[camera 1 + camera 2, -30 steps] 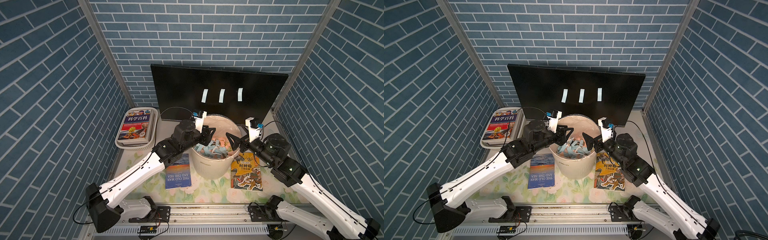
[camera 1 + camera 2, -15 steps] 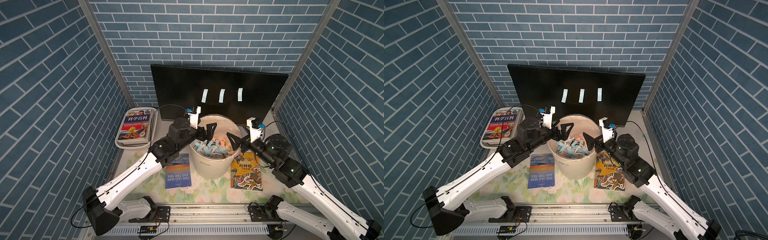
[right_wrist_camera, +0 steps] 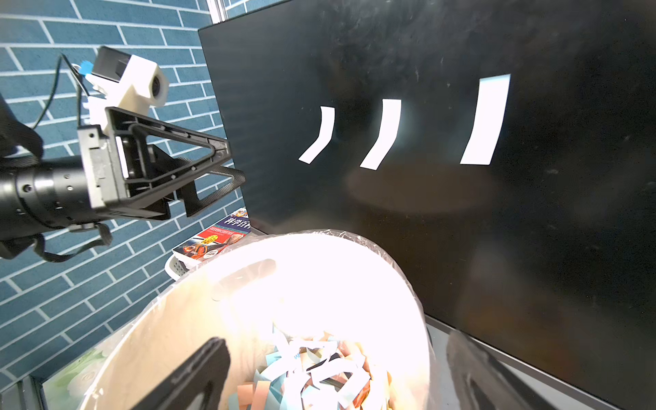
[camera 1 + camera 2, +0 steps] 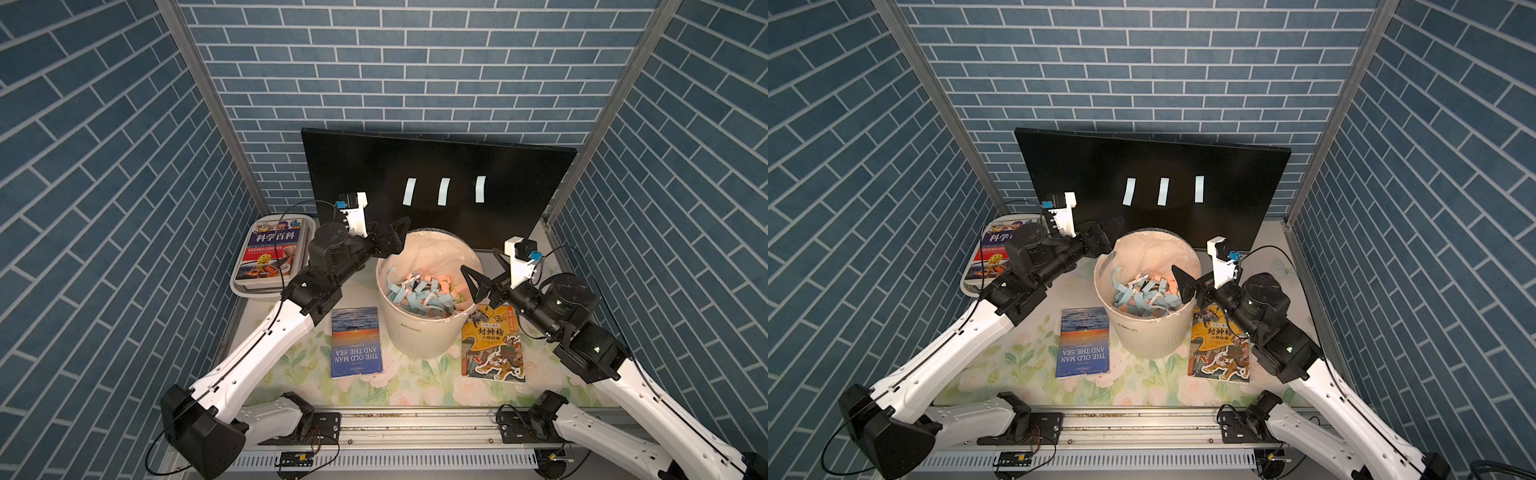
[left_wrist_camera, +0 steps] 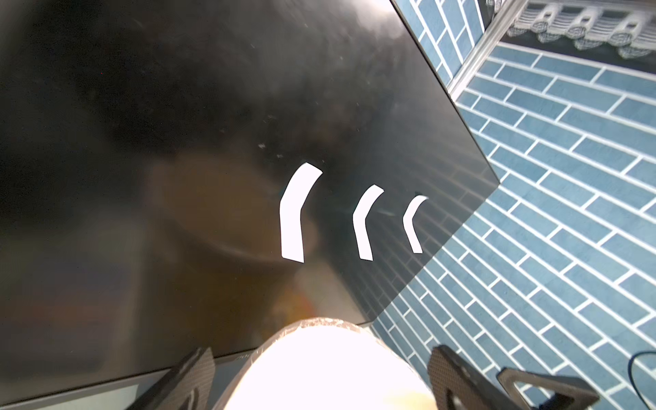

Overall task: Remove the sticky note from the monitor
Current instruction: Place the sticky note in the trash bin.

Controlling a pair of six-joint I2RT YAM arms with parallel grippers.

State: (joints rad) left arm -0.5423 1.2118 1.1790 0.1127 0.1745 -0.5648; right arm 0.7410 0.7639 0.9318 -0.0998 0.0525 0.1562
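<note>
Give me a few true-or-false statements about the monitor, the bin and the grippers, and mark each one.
1. Three notes are stuck on the monitor. True.
2. The left gripper holds a note. False: it is open and empty.
3. The bin is empty. False: it holds paper strips.
4. The right gripper is open. True.
5. A blue book lies beside the bin. True.
</note>
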